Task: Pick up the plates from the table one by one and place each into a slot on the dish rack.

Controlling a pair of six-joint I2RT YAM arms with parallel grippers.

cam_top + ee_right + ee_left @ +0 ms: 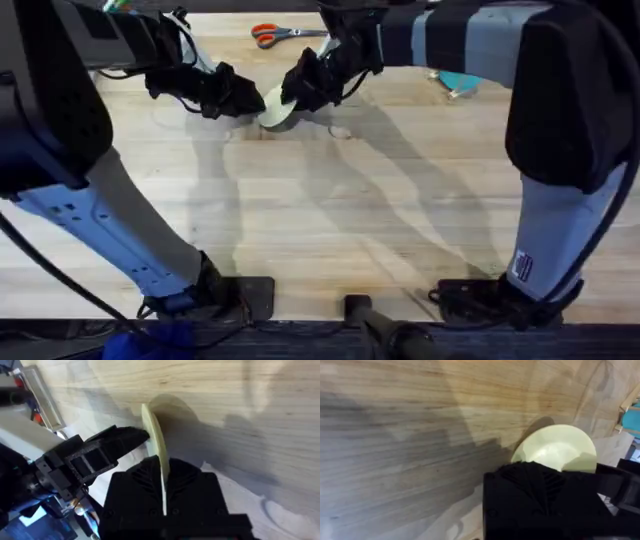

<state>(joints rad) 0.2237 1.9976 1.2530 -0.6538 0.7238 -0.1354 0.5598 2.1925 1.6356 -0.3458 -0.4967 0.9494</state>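
Note:
A pale cream-yellow plate (277,109) stands on edge, tilted, over the far middle of the table (350,220). My right gripper (292,90) is shut on its rim; in the right wrist view the plate (152,430) runs edge-on between the black fingers (135,490). My left gripper (247,98) presses close against the plate's other side (555,445). Whether the plate's lower edge touches the wood is unclear. A teal-blue plate (458,82) shows at the far right, with light wood of the dish rack (626,402) next to it, mostly hidden by my right arm.
Orange-handled scissors (280,34) lie at the far edge behind the grippers. Both arms cross the table from the near corners, leaving bare planks in the middle and near part.

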